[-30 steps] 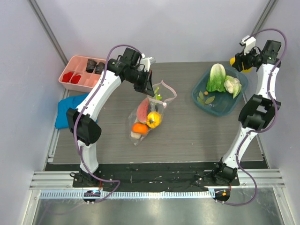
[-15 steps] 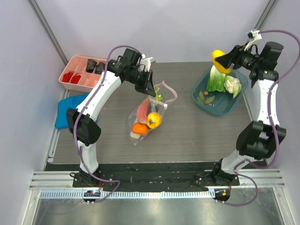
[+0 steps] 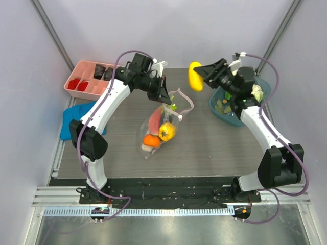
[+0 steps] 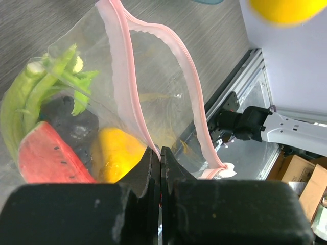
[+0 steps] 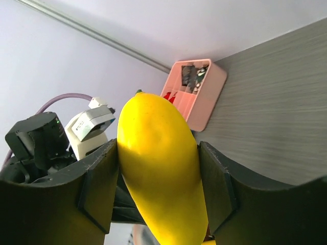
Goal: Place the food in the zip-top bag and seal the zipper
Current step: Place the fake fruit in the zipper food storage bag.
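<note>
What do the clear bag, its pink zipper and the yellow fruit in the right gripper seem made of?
The zip-top bag looks like thin, clear, glossy plastic film: it crinkles and the food shows through. The zipper seems a thicker, matte pale pink plastic strip, wavy-edged. The yellow fruit is probably smooth moulded plastic or foam with a soft sheen; which one is unclear.

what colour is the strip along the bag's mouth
Pale pink. The zipper shows best in the left wrist view.

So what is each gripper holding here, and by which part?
Left gripper pinches the bag by its pink zipper strip. Right gripper clamps the yellow fruit across its middle.
</note>
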`<action>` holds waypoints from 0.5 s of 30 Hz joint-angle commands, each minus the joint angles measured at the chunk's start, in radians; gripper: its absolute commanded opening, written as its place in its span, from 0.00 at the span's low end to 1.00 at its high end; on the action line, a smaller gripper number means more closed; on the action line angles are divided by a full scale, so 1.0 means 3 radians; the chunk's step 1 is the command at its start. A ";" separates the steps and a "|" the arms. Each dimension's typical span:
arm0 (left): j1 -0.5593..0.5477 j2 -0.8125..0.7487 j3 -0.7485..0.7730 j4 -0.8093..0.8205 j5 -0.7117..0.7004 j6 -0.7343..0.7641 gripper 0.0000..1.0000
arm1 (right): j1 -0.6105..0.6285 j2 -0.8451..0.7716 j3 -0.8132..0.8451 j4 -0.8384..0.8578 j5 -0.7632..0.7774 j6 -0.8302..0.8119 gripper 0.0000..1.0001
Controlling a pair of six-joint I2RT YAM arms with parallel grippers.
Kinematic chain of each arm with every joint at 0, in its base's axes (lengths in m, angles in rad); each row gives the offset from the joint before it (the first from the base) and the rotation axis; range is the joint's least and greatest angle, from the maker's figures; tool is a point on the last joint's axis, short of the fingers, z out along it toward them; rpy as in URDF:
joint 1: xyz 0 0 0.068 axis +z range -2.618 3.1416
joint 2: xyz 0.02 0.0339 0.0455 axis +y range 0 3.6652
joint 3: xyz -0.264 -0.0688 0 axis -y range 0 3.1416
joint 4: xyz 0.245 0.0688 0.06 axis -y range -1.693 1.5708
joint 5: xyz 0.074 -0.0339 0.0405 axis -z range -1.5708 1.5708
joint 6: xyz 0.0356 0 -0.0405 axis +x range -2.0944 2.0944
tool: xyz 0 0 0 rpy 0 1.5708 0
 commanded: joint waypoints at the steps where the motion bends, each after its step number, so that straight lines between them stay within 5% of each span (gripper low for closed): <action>1: 0.0049 -0.0295 -0.0097 0.0305 0.0134 -0.0166 0.00 | 0.0461 -0.0208 -0.0017 0.0218 0.0984 0.0367 0.17; 7: 0.0177 -0.0352 -0.0235 0.0515 0.0139 -0.0432 0.00 | 0.0953 -0.0040 0.0488 -0.1080 0.1727 0.0234 0.10; 15: 0.0244 -0.0520 -0.0388 0.0750 0.0139 -0.0576 0.00 | 0.1551 -0.0249 0.0269 -0.1480 0.2090 0.0142 0.20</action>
